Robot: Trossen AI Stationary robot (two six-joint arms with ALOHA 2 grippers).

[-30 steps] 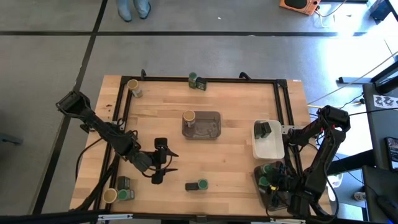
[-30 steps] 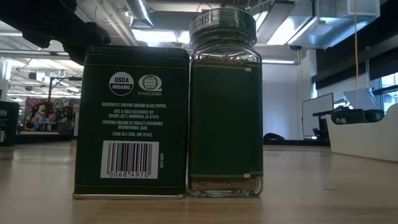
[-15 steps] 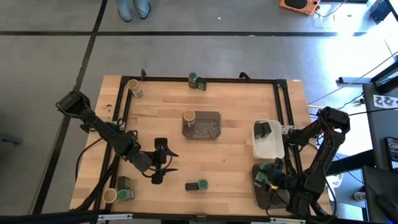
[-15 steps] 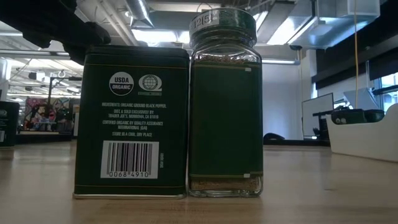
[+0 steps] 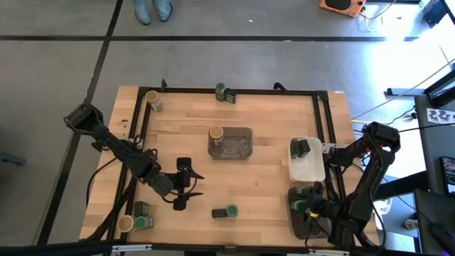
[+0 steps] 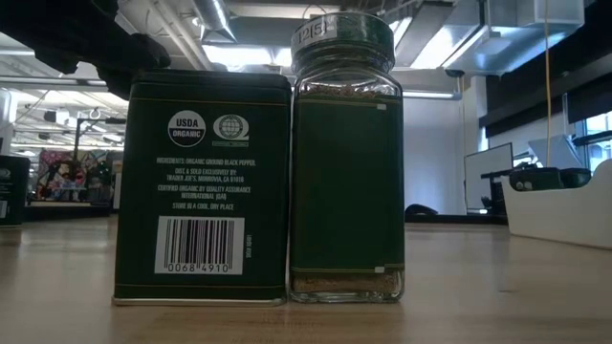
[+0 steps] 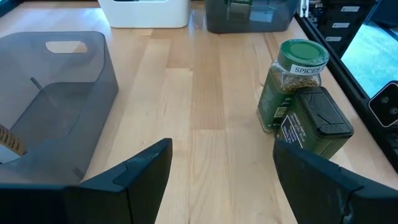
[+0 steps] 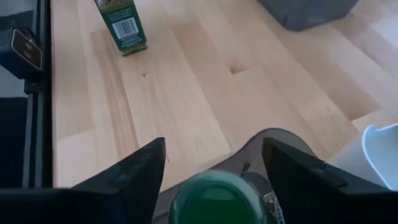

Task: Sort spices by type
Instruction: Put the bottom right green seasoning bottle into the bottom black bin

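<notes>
Green-lid jar (image 8: pixel 217 200) sits in the dark tray (image 5: pixel 302 213) at the table's near right corner, between the right gripper's (image 5: pixel 311 207) spread fingers, not held. Judgement: lift straight up so no finger tips the jar. Left gripper (image 5: pixel 186 185) hovers wide and empty near the jar-and-tin pair (image 5: pixel 226 212).

Light wood tabletop (image 5: pixel 263 178) w/ a black rail frame (image 5: pixel 234 91) around its edges. Translucent grey tray (image 5: pixel 234 144) sits near the middle, slightly toward the far edge. White tray (image 5: pixel 307 167) at the right edge, about mid-length; dark tray (image 5: pixel 300 222) in the near right corner. Grey floor (image 5: pixel 213 64) beyond the far edge, w/ a person's feet (image 5: pixel 153 10) on it and an orange item (image 5: pixel 340 6) further right.
</notes>
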